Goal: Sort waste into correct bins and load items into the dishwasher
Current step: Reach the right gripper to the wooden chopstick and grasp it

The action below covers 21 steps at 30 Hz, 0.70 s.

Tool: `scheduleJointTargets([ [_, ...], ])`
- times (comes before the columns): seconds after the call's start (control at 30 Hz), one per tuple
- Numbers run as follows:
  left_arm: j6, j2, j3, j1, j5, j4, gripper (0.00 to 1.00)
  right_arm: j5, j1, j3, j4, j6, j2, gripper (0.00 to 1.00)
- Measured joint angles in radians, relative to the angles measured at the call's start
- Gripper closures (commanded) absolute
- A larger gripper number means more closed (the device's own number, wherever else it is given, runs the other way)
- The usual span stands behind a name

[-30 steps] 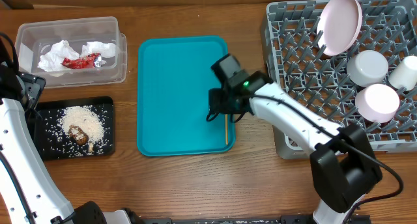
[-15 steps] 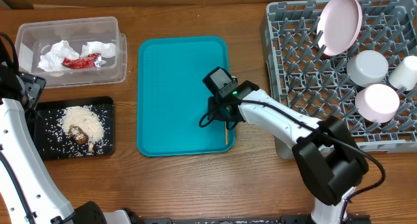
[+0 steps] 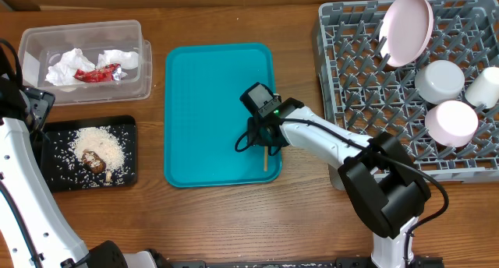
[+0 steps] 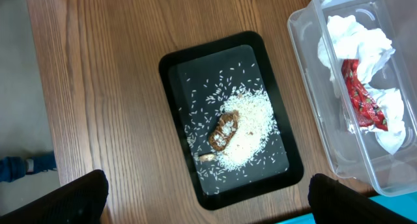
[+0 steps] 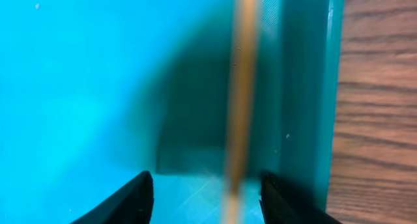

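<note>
Teal plastic is filling the middle of the table: the teal tray is lying with bare wood showing on every side, just right of the clear tub at far left and the black tray at near left, and just left of the dish rack. The wooden stick is lying inside the teal tray along its right rim, close to the near right corner, with little room between it and the raised edge.

The rack is running off the right side, which is cutting off a white cup. The right arm is covering the rack's near left corner. In the right wrist view the stick is showing only as a blur.

The right gripper is hovering over the stick's middle, its arm reaching leftward with the elbow bent. Its fingers are half spread and straddling the stick, a gap on each side, clamping nothing. The left gripper is hanging above the black tray, fingers spread wide and holding nothing; rice and a brown lump are sitting in that tray, napkins and a red wrapper in the tub
</note>
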Motion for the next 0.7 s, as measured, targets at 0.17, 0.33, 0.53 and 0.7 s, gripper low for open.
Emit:
scheduleJointTargets([
  [0.17,0.0,0.0,0.0,0.0,0.0,0.0,0.0,0.006,-0.002,0.003,0.0,-0.002,0.006,0.83],
  [0.33,0.0,0.0,0.0,0.0,0.0,0.0,0.0,0.002,-0.003,0.008,0.002,0.018,0.012,0.96],
  [0.53,0.0,0.0,0.0,0.0,0.0,0.0,0.0,0.001,-0.003,0.042,-0.066,0.023,0.023,0.96],
  [0.7,0.0,0.0,0.0,0.0,0.0,0.0,0.0,0.01,-0.003,0.09,-0.122,0.023,0.047,0.96],
])
